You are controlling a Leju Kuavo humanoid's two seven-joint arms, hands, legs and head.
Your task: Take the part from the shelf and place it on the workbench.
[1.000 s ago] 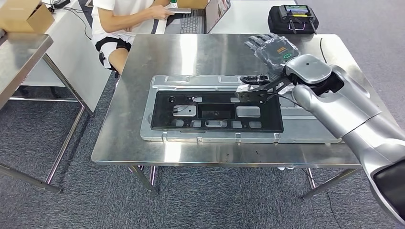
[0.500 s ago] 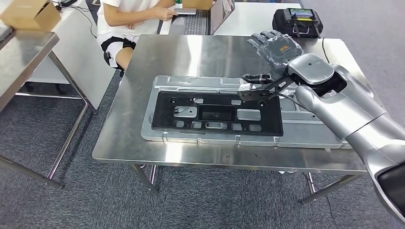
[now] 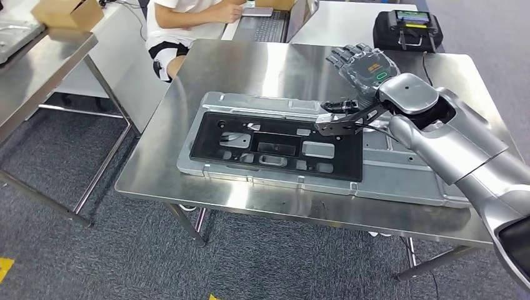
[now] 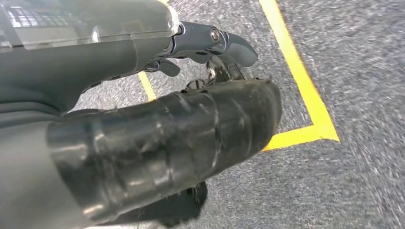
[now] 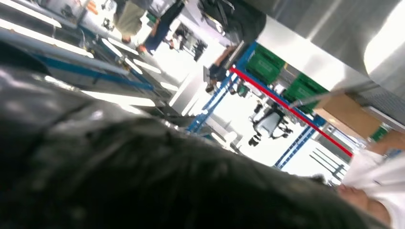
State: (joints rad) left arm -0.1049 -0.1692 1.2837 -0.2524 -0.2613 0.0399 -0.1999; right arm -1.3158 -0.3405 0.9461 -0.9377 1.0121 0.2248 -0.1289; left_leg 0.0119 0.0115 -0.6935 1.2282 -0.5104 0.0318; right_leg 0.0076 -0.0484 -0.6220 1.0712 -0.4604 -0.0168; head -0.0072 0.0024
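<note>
The part, a long grey metal panel (image 3: 400,165) with a black frame (image 3: 275,147) on top of it, lies flat on the steel workbench (image 3: 250,69). My right hand (image 3: 365,62) hovers over the bench just beyond the part's far edge. Its fingers are spread and it holds nothing. A dark bracket at the wrist reaches down near the black frame's far right corner. In the left wrist view my left hand (image 4: 143,95) hangs over grey carpet with its fingers apart and nothing in it.
A person (image 3: 187,19) sits at the far side by a laptop (image 3: 275,25). A black case (image 3: 406,28) stands at the back right. A second steel table (image 3: 37,69) with a cardboard box (image 3: 69,12) is at the left. Yellow tape (image 4: 305,95) marks the floor.
The whole picture has shifted and turned, so the camera has moved. My right hand has shifted slightly to the right relative to the part, still holding nothing.
</note>
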